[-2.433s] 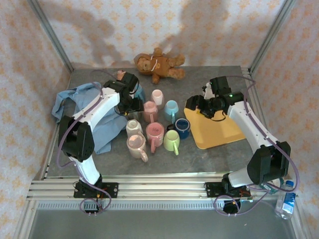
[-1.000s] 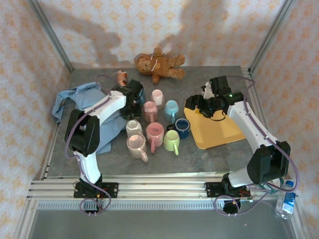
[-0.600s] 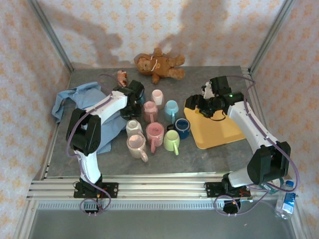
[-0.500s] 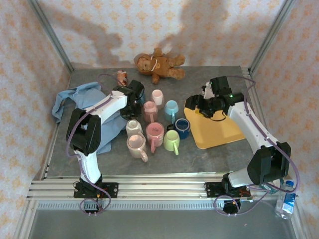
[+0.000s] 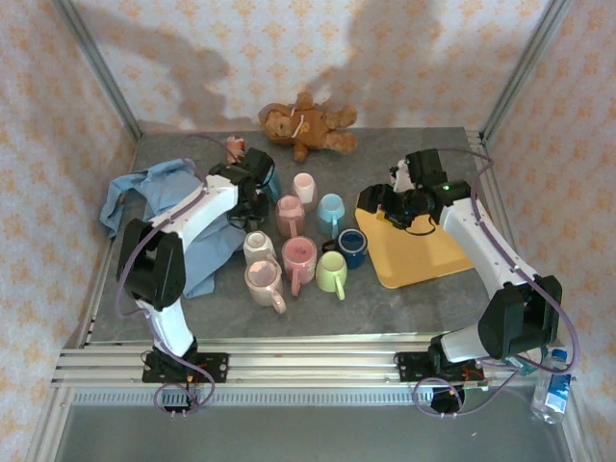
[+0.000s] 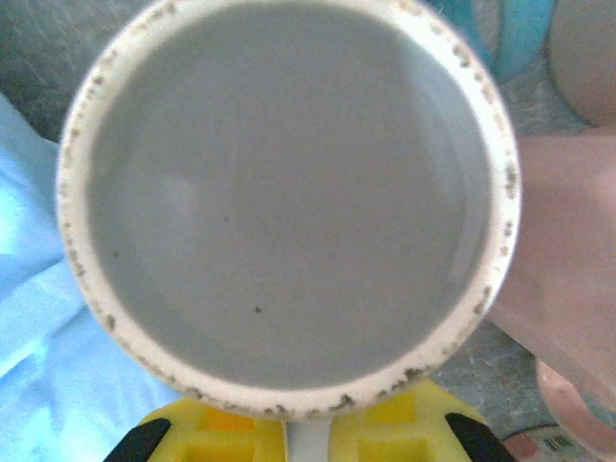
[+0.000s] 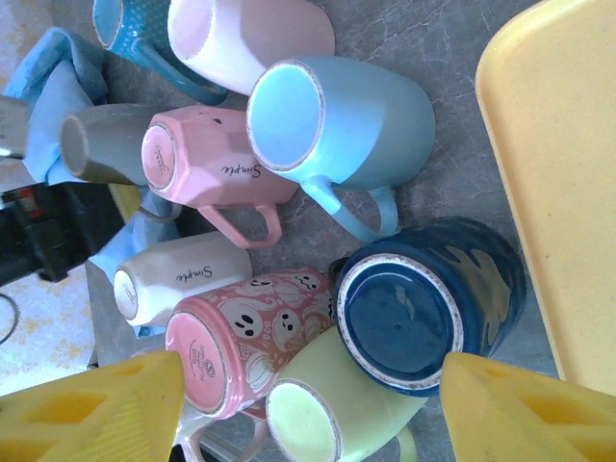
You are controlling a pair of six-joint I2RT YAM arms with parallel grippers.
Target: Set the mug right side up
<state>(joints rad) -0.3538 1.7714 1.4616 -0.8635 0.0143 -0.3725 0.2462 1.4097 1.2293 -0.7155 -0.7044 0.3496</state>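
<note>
Pink mug (image 6: 568,289) beside grey mug (image 6: 289,202)

Grey, marbled table (image 5: 404,308) at the centre. Behind the table, a back wall (image 5: 385,58) papered in pale peach with small orange motifs. Same paper on the side walls (image 5: 43,212) to the table's left and right. At the table's two far corners, slanting metal posts (image 5: 96,67). Along the table's near edge, ribbed aluminium rails (image 5: 318,371). Nearer than those, a plain grey ledge (image 5: 289,433). Bright light, with broad soft shadows (image 5: 183,53) thrown on the back wall above the table's far edge.
</note>
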